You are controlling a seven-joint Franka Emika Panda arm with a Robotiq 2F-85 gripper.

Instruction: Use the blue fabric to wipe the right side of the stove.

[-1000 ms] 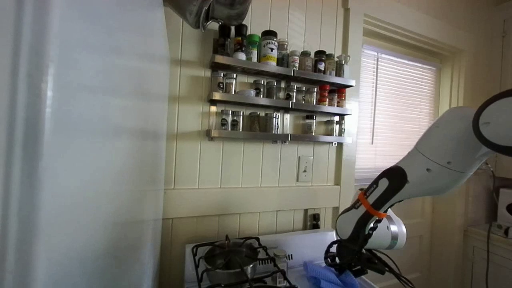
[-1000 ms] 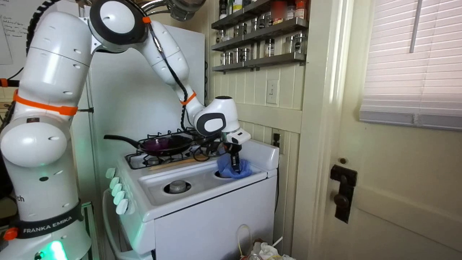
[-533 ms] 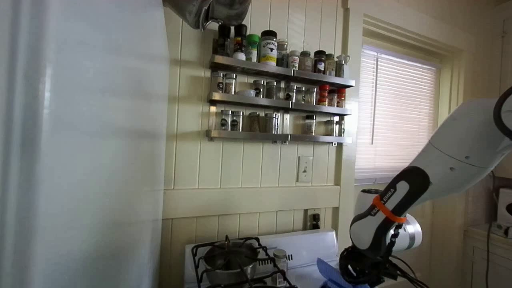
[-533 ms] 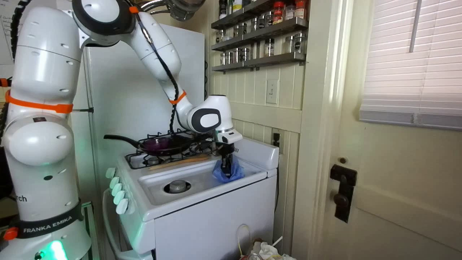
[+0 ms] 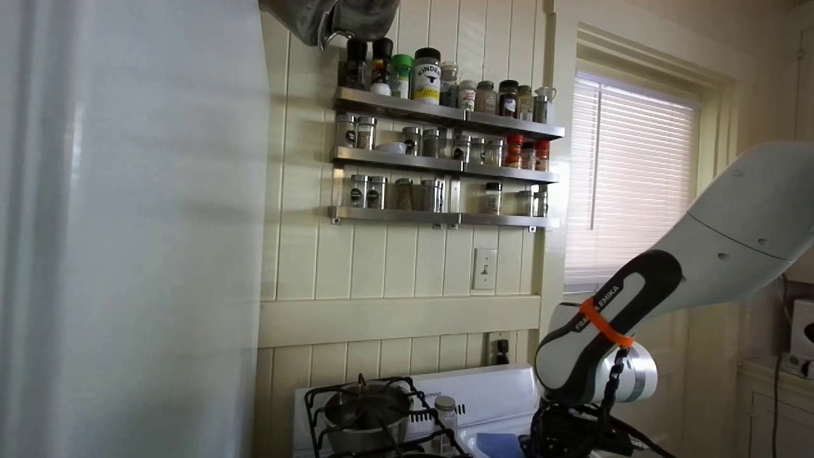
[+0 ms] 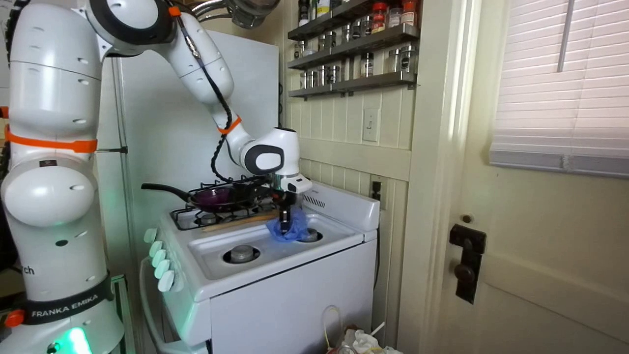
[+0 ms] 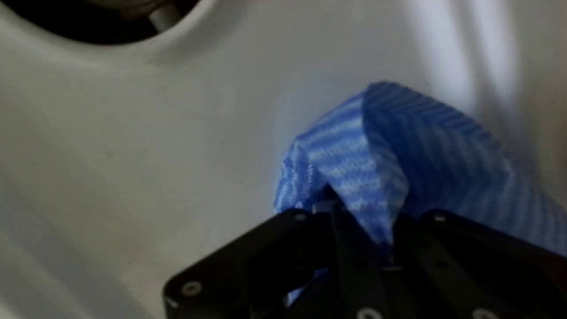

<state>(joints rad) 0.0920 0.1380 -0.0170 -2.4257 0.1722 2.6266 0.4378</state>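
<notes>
The blue fabric (image 6: 298, 225) lies bunched on the white top of the stove (image 6: 290, 282), between the wooden utensil and the rear burner of the grate-free side. In the wrist view the fabric (image 7: 345, 146) shows light stripes and folds, and its pinched part rises between the fingers. My gripper (image 6: 285, 223) points down and is shut on the fabric; the fingers (image 7: 376, 230) also show in the wrist view. In an exterior view only a corner of the fabric (image 5: 499, 444) shows at the bottom edge, beside the gripper, whose fingertips are out of frame there.
A rear burner (image 6: 310, 235) and a front burner (image 6: 242, 254) sit in round openings without grates. A wooden utensil (image 6: 241, 222) lies beside the grates, with a frying pan (image 6: 226, 197) on them. A pot (image 5: 365, 416) and a jar (image 5: 446, 413) stand near the raised back edge (image 6: 344, 201).
My gripper has dragged the fabric across the stove top, away from the rear burner and towards the wooden utensil. The rear burner, covered before, now shows. The grip has stayed shut.
</notes>
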